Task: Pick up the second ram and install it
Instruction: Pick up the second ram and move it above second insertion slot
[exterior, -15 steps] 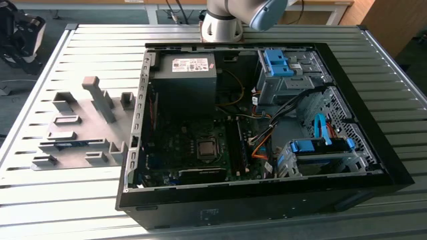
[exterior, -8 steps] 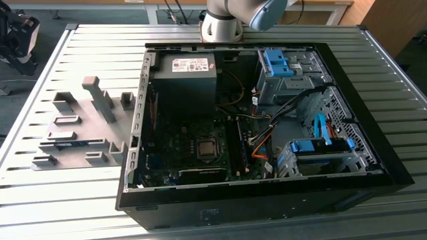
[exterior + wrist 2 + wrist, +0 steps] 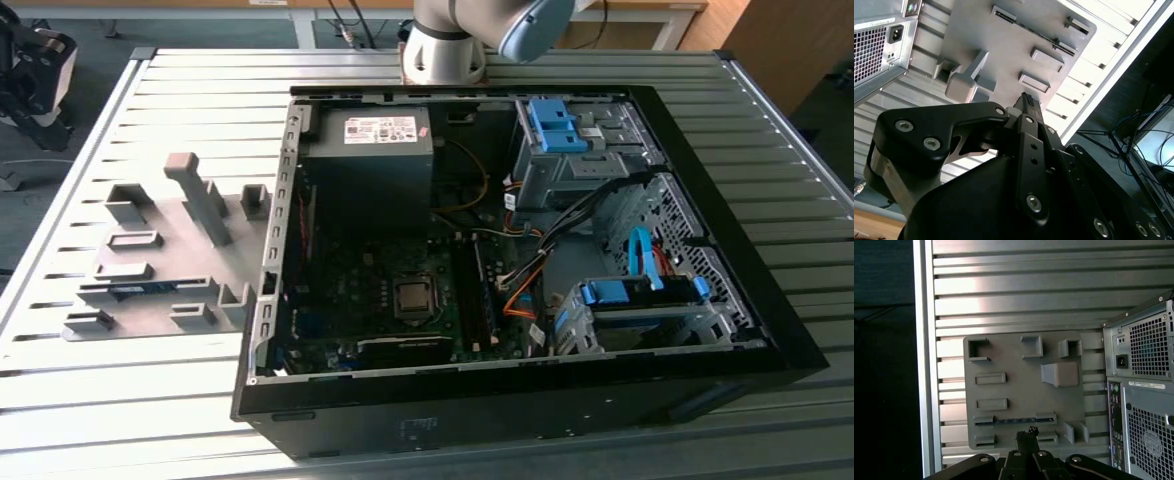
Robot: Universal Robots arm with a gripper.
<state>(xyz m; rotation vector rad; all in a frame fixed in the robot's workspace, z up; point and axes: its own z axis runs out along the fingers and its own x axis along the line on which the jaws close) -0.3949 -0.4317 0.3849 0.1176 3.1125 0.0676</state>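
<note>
– While the jaws hover, where's the long, thin blue circuit-board stick [image 3: 1014, 420]?
– Lying in the flat grey plastic holder tray [image 3: 1019, 385] on the slatted metal desk [image 3: 1029, 305]. Jaws together, near it.

Above the tray [image 3: 1019, 390] the room is open; the tool [image 3: 1026, 432] hangs over its edge, fingers together. The ram [image 3: 1014, 420] lies in a groove between 2 end blocks, with low blocks close on both sides. A tall post [image 3: 200, 195] rises from the tray. The tray sits just beside the case [image 3: 534, 390] wall, leaving a thin strip of table [image 3: 134, 400] between them. Inside the case, cables [image 3: 527, 285] crowd the slots [image 3: 477, 290] on the exterior view's right, the power supply [image 3: 367, 160] stands to the left of their far end, and a drive cage [image 3: 641, 310] stands beyond the cables.
</note>
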